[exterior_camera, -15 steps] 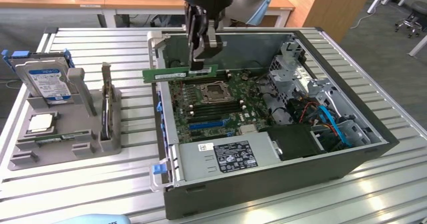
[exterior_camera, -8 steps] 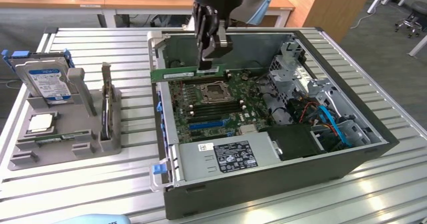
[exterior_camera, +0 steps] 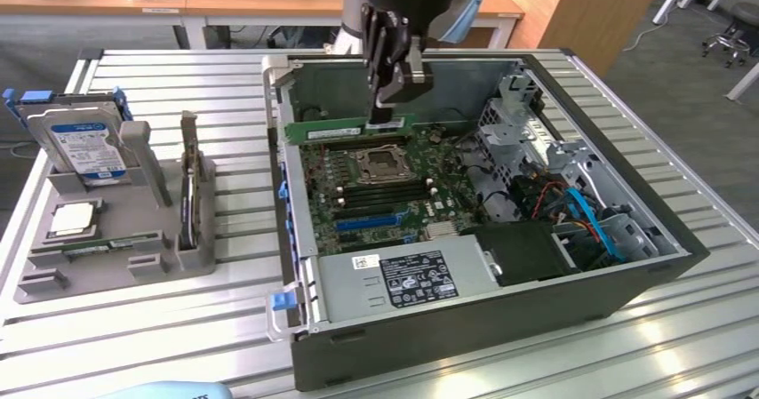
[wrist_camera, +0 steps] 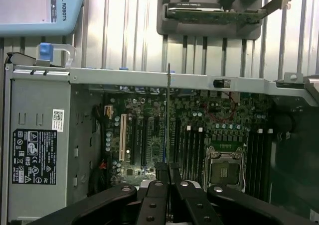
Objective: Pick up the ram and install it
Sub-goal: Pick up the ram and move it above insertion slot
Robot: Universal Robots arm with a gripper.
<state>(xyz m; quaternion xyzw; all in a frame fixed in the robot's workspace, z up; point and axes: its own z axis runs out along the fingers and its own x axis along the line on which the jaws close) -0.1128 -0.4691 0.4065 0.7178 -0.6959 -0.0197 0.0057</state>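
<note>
The ram (exterior_camera: 332, 131) is a long thin green stick held level above the open computer case (exterior_camera: 475, 328). My gripper (exterior_camera: 386, 117) is shut on its top edge, near the stick's end at the exterior view's right. It hangs over the middle of the motherboard (exterior_camera: 379, 195), on the power-supply side of the processor socket (exterior_camera: 382, 163). In the wrist view the ram (wrist_camera: 168, 110) shows edge-on as a thin line running out from my gripper (wrist_camera: 168, 171). It lies over the board between the black expansion slots and the memory slots (wrist_camera: 192, 150) beside the socket (wrist_camera: 223, 166).
A grey holder (exterior_camera: 48, 275) stands at the exterior view's left with a hard drive (exterior_camera: 83, 141), a square silver chip (exterior_camera: 74, 219) and an upright card (exterior_camera: 187, 195). Inside the case are the power supply (exterior_camera: 410, 279), a drive cage (exterior_camera: 522, 115) and blue cables (exterior_camera: 593, 226).
</note>
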